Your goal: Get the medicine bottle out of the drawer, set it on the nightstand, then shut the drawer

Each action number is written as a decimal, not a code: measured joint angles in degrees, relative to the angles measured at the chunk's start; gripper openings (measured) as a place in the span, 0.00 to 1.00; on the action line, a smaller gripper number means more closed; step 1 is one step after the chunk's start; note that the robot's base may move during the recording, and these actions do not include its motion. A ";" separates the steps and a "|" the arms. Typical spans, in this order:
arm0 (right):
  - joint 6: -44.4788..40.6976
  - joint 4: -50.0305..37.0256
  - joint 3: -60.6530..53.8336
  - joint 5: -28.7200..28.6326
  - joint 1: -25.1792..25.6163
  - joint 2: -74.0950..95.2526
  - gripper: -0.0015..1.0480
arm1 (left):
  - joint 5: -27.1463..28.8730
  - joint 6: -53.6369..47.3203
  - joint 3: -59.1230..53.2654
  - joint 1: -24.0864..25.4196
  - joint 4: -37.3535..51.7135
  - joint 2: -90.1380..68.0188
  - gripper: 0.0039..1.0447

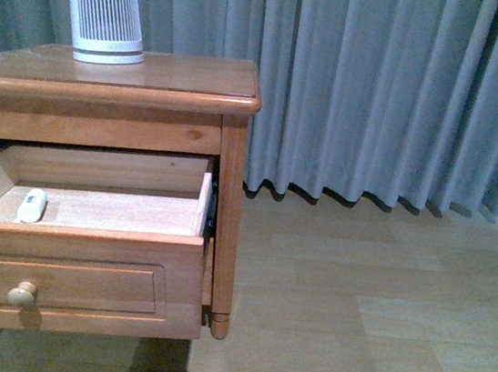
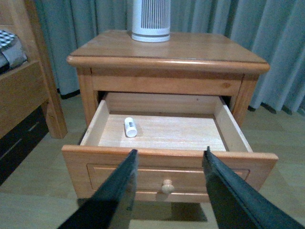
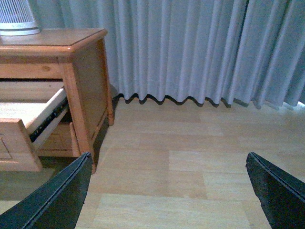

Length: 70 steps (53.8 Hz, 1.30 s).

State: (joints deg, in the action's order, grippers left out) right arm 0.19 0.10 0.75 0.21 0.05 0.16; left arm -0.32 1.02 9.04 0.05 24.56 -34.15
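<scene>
A: Where's the medicine bottle [image 2: 130, 127]?
B: Lying in the open drawer [image 2: 169, 160], on its pale bottom, left side.
A: Holding anything?
B: No. The left gripper [image 2: 170, 151] and right gripper [image 3: 168, 157] are both spread (grey curtain [image 1: 380, 93] behind the nightstand [image 2: 167, 50], plank floor [image 1: 378, 322] beside).

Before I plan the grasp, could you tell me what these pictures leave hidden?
Small white cylindrical medicine bottle: label too small to read, both views.
Tall white ribbed device: top cut off by the upper edge, all views.
Honey-brown wooden nightstand: left side cut off, front view; feet hidden behind open wooden drawer, left wrist view.
</scene>
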 joint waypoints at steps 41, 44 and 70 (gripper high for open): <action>0.00 -0.02 -0.02 -0.59 0.02 0.00 0.93 | 0.48 -0.42 -8.55 -0.02 -7.45 16.96 0.02; 0.00 -0.02 -0.02 -0.59 0.02 0.00 0.93 | 0.35 -0.42 -8.55 -0.02 -8.39 17.79 0.02; 5.16 -1.07 11.85 -8.68 -3.15 24.09 0.93 | 0.33 -0.42 -8.52 -0.04 -24.06 32.87 0.14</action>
State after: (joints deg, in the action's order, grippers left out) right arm 5.34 -0.97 12.60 -8.47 -3.09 24.25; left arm 0.01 0.60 0.51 0.01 0.49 -1.28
